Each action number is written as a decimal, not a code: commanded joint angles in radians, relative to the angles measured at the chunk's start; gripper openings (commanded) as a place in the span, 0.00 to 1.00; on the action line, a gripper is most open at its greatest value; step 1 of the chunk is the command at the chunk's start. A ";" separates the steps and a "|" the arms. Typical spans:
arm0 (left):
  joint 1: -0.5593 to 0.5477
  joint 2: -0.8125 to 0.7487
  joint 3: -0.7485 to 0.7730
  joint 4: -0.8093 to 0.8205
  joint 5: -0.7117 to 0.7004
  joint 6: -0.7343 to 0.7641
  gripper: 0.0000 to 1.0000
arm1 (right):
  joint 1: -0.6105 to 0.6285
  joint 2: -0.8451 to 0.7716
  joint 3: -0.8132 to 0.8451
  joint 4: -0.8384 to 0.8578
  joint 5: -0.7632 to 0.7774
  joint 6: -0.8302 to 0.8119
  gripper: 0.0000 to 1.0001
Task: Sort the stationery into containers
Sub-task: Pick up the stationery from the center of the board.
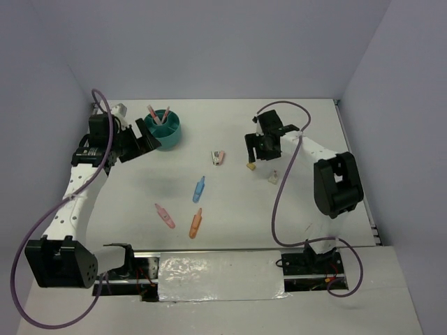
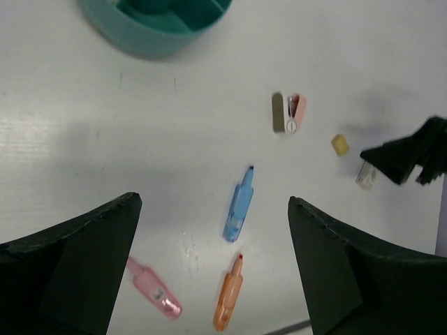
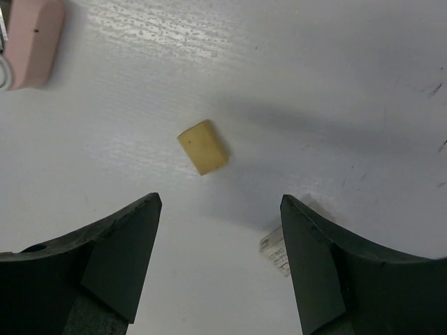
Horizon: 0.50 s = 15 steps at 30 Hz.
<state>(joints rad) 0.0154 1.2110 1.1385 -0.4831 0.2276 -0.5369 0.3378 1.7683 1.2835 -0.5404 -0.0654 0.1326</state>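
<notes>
Although the left end effector [image 1: 145, 134] sits just beside the teal organiser [image 1: 171, 140], fingers apart and holding nothing, the arm nearer the tan eraser [image 3: 202, 146] is plainly the right one. Right end effector [image 3: 218, 209] noted hovering above the surface [image 3: 335, 84], fingers spread, empty, touching nothing. Eraser lies flat just ahead of the fingertips, within the gap but offset toward the finger at the left of the wrist view. Its long axis runs diagonally to the closing line, not square to it. 1 small white item [image 3: 274, 252] lies close by the other finger [image 3: 314, 265]. Assessment: a short advance and descent, perhaps with a slight wrist turn, should bracket the eraser. The organiser stands well away, on the left arm's side. 3 markers lie loose nearer the bases: blue marker [image 1: 199, 189], pink marker [image 1: 165, 216], orange marker [image 1: 195, 222].
</notes>
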 commanded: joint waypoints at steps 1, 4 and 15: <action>0.001 -0.073 -0.008 -0.064 0.092 0.064 0.99 | 0.039 0.066 0.082 -0.001 0.119 -0.122 0.77; 0.001 -0.105 0.010 -0.109 0.064 0.095 0.99 | 0.055 0.155 0.152 -0.052 0.130 -0.180 0.74; 0.000 -0.097 0.075 -0.167 0.085 0.130 0.99 | 0.095 0.233 0.126 -0.055 0.104 -0.180 0.54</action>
<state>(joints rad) 0.0154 1.1133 1.1713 -0.6361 0.2790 -0.4408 0.4240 1.9797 1.4029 -0.5705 0.0162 -0.0402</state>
